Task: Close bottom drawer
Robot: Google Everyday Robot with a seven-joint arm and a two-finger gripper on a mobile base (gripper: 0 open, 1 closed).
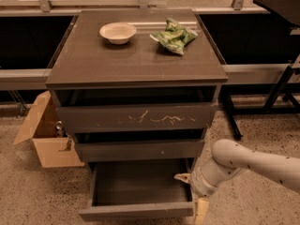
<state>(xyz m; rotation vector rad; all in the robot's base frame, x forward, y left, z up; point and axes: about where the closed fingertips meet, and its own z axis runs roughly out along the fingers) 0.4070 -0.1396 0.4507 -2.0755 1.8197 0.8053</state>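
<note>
The bottom drawer [138, 211] of the dark grey-brown cabinet stands pulled out near the floor, its plain front panel at the lower edge of the view and its inside empty. My gripper [192, 191] hangs at the end of the white arm at the drawer's right front corner. One pale finger [182, 177] points over the drawer's right side, the other [201, 211] points down beside the front panel's right end. The fingers stand apart and hold nothing.
The top drawer front with white scratches [136, 117] and the middle front [139, 150] sit above. On the cabinet top are a white bowl [117, 32] and a green chip bag [174, 35]. An open cardboard box [44, 139] stands on the floor at left. Black table legs [276, 90] stand at right.
</note>
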